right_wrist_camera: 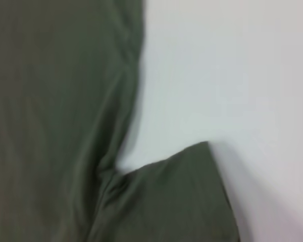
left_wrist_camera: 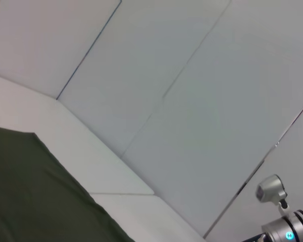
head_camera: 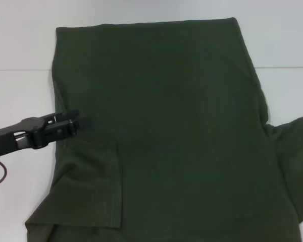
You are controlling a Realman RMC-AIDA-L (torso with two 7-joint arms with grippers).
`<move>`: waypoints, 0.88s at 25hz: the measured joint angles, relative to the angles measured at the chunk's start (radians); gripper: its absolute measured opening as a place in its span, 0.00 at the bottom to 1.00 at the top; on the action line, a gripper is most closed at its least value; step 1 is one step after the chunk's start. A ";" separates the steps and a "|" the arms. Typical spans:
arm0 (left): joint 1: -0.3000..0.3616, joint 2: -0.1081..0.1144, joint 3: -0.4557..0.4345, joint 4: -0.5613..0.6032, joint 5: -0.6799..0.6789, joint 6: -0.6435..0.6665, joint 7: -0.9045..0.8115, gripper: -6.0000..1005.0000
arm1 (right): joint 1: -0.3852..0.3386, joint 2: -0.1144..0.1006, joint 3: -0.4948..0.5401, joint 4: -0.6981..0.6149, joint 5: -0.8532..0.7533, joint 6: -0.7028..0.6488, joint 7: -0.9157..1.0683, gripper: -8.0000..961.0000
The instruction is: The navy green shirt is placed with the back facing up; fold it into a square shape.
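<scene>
My left tool (head_camera: 73,122) sits at the left edge of the navy green shirt (head_camera: 177,126), spread on the counter (head_camera: 20,91); it is open and holds nothing, and dragging could undo the folded sleeve (head_camera: 98,186)

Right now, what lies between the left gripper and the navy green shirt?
Nothing: in the head view, the left gripper tip already overlaps the navy green shirt left edge.

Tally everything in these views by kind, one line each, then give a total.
Shirts: 1, the navy green shirt, left sleeve folded in.
Grippers in view: 1, the left gripper at the shirt's left edge.
Tables: 1, the white table.
Total: 3
</scene>
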 joint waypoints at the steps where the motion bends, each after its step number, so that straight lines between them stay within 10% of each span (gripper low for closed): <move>1: 0.000 0.000 -0.007 0.000 -0.001 0.003 -0.003 0.80 | 0.003 -0.003 0.000 0.000 -0.004 0.005 0.006 0.02; 11: 0.002 0.000 -0.020 0.000 -0.025 0.019 -0.018 0.79 | 0.024 -0.030 0.021 -0.002 0.015 0.000 0.034 0.02; 22: 0.000 0.005 -0.051 0.000 -0.056 0.018 -0.020 0.79 | 0.035 -0.007 0.020 -0.130 0.146 -0.323 0.026 0.02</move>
